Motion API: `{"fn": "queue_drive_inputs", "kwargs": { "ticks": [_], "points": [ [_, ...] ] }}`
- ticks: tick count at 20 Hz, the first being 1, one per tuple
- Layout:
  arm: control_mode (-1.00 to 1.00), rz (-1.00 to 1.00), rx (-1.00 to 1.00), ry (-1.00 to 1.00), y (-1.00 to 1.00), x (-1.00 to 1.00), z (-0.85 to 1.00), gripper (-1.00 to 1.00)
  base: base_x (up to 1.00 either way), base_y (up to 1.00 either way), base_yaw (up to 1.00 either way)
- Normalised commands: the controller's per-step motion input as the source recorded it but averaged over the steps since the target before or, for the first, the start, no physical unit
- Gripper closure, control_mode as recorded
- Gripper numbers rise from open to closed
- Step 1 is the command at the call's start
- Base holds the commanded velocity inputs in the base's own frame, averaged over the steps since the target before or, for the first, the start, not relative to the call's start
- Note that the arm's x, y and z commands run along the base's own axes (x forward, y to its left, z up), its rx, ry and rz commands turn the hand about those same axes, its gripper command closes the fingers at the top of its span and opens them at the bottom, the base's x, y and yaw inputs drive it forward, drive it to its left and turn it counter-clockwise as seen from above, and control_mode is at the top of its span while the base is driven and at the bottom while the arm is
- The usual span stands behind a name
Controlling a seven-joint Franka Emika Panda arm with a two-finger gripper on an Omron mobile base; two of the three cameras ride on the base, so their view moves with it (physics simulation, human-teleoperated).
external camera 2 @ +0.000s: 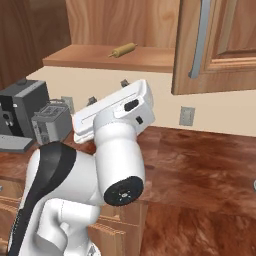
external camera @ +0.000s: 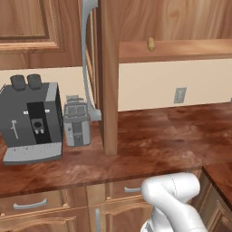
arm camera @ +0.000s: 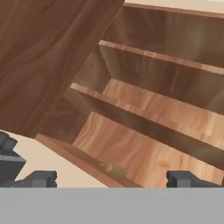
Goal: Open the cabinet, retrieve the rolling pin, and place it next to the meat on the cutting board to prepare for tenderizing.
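Rolling pin on the cabinet floor, claw wide open just short of it

Cabinet [external camera 2: 210, 45] door is swung wide open. In the right base view it hangs at about 1 o'clock, edge toward us, with its long curved grey bar handle [external camera 2: 199, 40] running down the face. In the left base view the other, left door shows edge-on as a tall wooden slab [external camera: 108, 90] right in the middle of the frame, handle curving off its 9 o'clock side.

The rolling pin [external camera 2: 123, 50] is lying on the cabinet's bottom board, slightly angled, near the front lip. From the left base view you only catch its stub end [external camera: 151, 44] poking over that edge at about 1 o'clock.

Hand view is the useful one. The gripper [arm camera: 111, 179] has its two dark fingertips [arm camera: 41, 178] spread far apart at the bottom of the frame, nothing between them, not touching anything. The rolling pin [arm camera: 113, 168] sits just above the gap between the tips, basically at 12 o'clock from the claw's midpoint, small and a bit blurry, resting by the front edge of the lower board. Above it, the inner wooden shelf [arm camera: 144, 116] runs diagonally across.

Down on the dark reddish counter [external camera: 172, 131], a grey coffee machine [external camera: 31, 120] and a small metal toaster [external camera: 76, 120] stand side by side at 9 o'clock, well apart from the pin. A wall socket [external camera: 180, 95] sits under the cabinet
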Motion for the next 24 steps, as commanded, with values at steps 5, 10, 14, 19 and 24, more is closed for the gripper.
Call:
{"fn": "queue_drive_inputs", "kwargs": {
  "ticks": [5, 10, 14, 19, 24],
  "points": [
    [-1.00, -0.09, -0.16, 0.11, 0.52, 0.46, -0.11, -1.00, 0.00, 0.00, 0.00],
    [-1.00, -0.13, -0.16, 0.17, 0.35, 0.53, -0.03, -1.00, 0.00, 0.00, 0.00],
    [-1.00, -0.17, -0.14, 0.16, 0.03, 0.45, 0.00, -1.00, 0.00, 0.00, 0.00],
    [-1.00, -0.24, -0.13, 0.18, -0.07, 0.45, 0.00, -1.00, 0.00, 0.00, 0.00],
    [-1.00, -0.27, -0.11, 0.19, -0.33, 0.50, 0.00, -1.00, 0.00, 0.00, 0.00]
  ]
}}
